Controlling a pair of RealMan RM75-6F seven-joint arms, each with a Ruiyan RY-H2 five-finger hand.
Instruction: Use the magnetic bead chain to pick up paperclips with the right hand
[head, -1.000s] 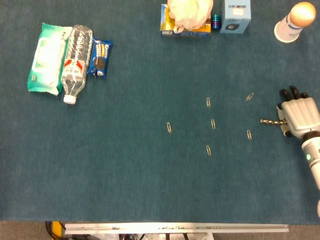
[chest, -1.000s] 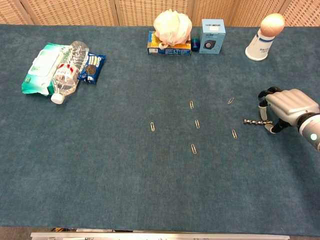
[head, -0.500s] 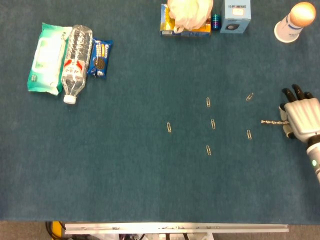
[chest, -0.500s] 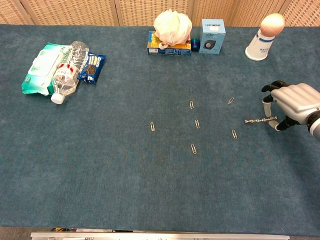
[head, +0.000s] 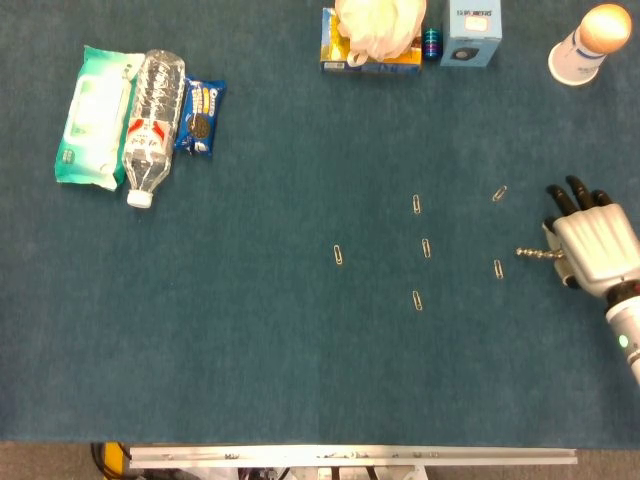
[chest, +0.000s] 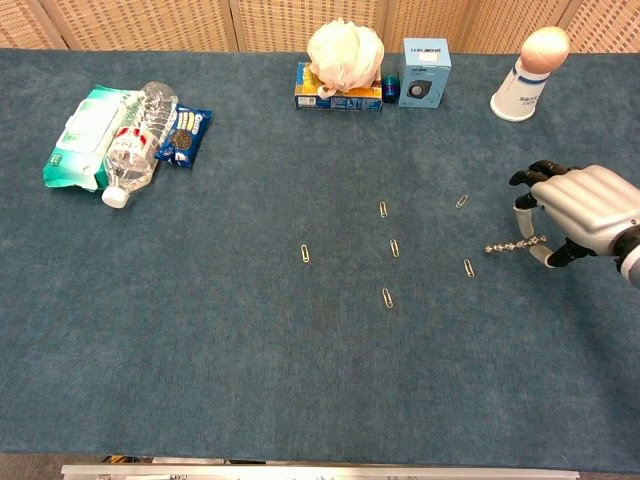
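Right hand (head: 592, 243) shifts slightly left versus half a second ago, back toward the paperclips. Bead chain (chest: 513, 244) it pinches moves with it; the free tip now sits nearer the closest paperclip (chest: 468, 267), apart from it.

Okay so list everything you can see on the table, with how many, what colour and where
Paperclips: six, pale metal, scattered centre-right.
Magnetic bead chain: one, silver, held out by the right hand, pointing at the clips.
Wet wipes pack: one, green and white, far left.
Water bottle: one, clear, lying beside the wipes.
Cookie packet: one, blue, beside the bottle.
Boxed item with white bag: one, far edge.
Light blue box: one, far edge.
White cup with an orange ball: one, far right.
Table: blue cloth.
Right hand: white, black fingers, right edge.
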